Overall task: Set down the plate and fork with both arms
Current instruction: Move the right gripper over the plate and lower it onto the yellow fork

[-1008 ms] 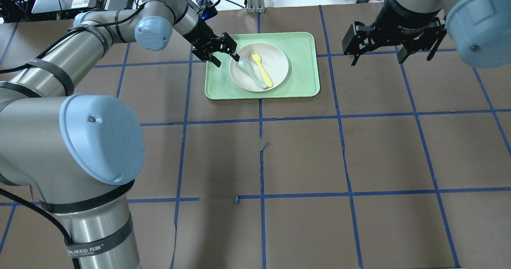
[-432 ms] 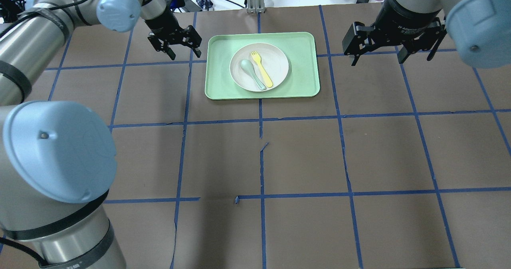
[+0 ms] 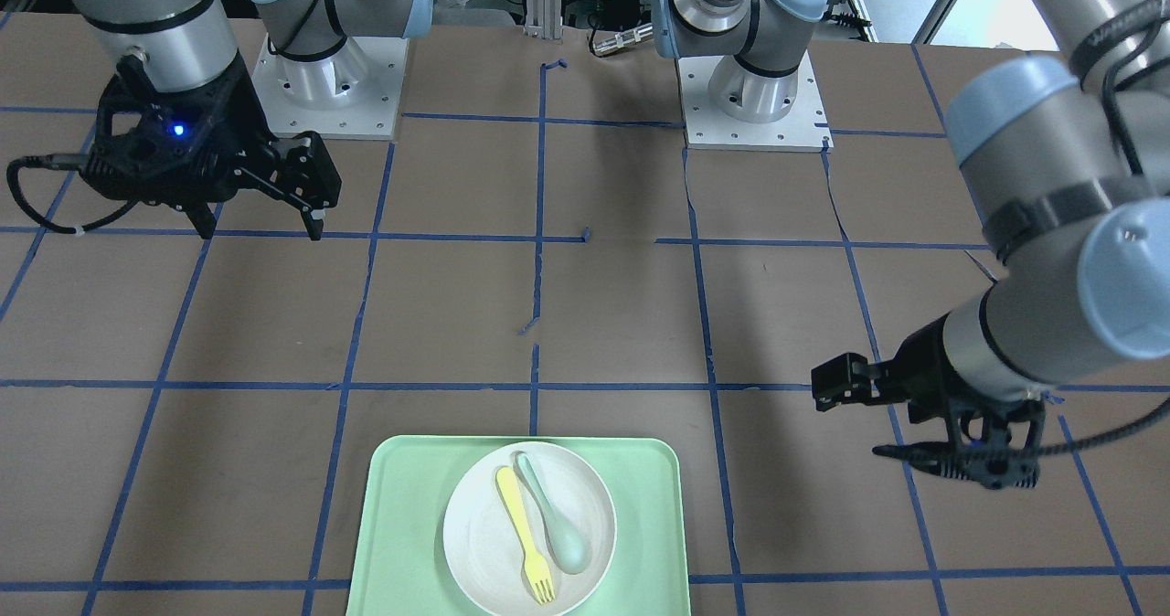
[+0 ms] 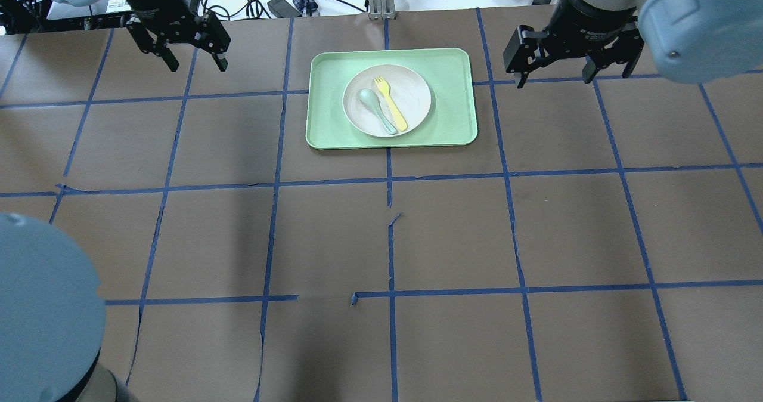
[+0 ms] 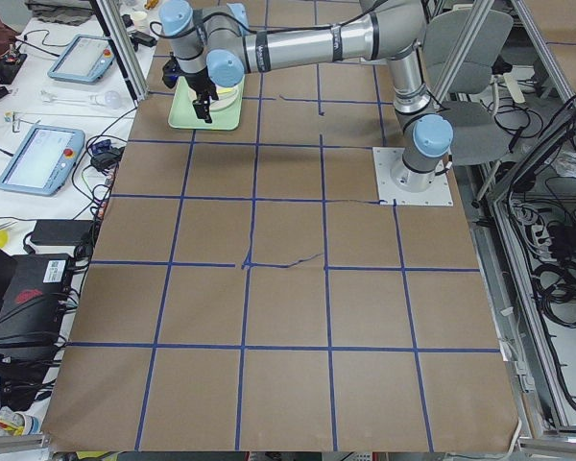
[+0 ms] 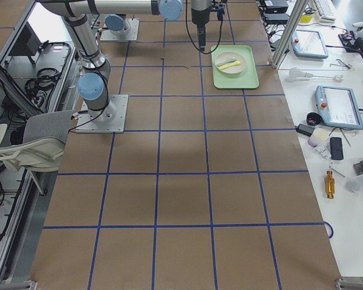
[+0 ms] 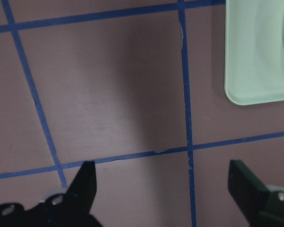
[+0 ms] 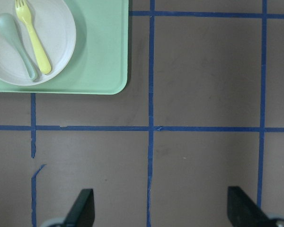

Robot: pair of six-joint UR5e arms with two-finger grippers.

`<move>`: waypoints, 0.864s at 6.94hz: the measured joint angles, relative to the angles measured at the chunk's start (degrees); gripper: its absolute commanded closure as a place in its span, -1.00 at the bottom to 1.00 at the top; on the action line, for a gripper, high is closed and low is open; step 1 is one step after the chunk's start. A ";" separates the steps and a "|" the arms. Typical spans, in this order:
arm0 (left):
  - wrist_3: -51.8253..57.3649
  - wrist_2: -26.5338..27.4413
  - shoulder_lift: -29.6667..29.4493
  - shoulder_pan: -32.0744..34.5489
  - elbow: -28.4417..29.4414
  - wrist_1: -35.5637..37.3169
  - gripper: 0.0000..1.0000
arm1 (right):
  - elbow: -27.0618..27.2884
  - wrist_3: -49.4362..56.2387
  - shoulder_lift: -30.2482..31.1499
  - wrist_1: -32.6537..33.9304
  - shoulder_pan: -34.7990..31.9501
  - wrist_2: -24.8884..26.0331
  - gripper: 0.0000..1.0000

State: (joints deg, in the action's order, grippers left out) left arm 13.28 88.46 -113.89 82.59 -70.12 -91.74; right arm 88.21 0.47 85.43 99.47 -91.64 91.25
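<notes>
Round off-white plate (image 4: 415, 93), slim yellow fork (image 4: 390, 105)

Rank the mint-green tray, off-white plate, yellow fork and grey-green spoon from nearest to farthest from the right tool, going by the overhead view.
From the right tool, open above the table:
1. rectangular mint-green tray: its right rim faces the tool.
2. round off-white plate: centred on the tray.
3. slim yellow plastic fork: on the plate's right half.
4. pale grey-green spoon: left of the fork.
</notes>
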 measured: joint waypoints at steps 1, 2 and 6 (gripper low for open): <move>-0.30 0.47 4.62 -0.08 -3.88 -0.65 -1.00 | -3.27 0.40 -5.36 1.10 -1.64 0.04 -1.00; -0.37 0.65 9.17 -0.06 -8.23 -0.68 -1.00 | -6.90 0.58 -11.47 3.26 -3.72 0.08 -1.00; -0.18 1.13 16.67 0.87 -12.75 -0.34 -1.00 | -16.83 -2.32 -33.41 17.83 -7.97 0.01 -0.64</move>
State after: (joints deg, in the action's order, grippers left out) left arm 13.10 89.59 -97.22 83.46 -82.86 -92.09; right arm 71.38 -1.85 52.02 117.30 -99.61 91.26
